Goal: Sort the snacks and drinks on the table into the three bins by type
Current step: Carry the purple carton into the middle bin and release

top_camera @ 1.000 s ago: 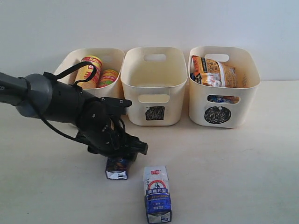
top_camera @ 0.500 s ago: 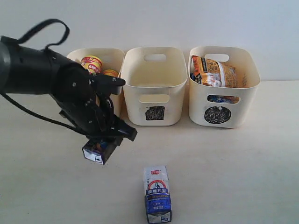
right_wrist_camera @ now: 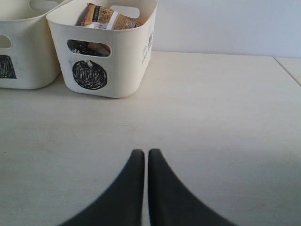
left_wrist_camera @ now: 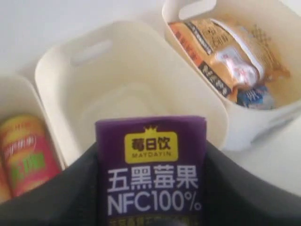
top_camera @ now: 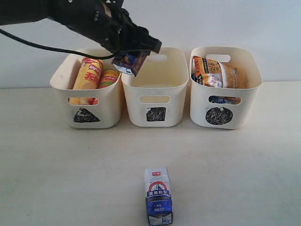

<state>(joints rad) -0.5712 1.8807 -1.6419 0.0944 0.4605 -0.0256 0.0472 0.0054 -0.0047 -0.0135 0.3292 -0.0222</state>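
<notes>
Holding the dark purple carton tight in the left gripper, up in the air by the rim of the square-marked bin. Reads "MAYDAYIN" and "NFC100%", plus Chinese characters. Over on the right gripper: pinched together on nothing, low over the pale beige table. White-and-blue carton down front on it. Plain white wall behind.

- The small dark purple drink carton shows a yellow patch and white lettering.
- The white and blue drink carton carries red marking.
- Cream plastic tubs bear black scribbles: triangle tub, square tub, circle tub.
- The tall yellow chip tube has a red band; the pink chip tube, a yellow lid.
- The crinkly bag is orange-tan.
- The plain tabletop is pale beige.
</notes>
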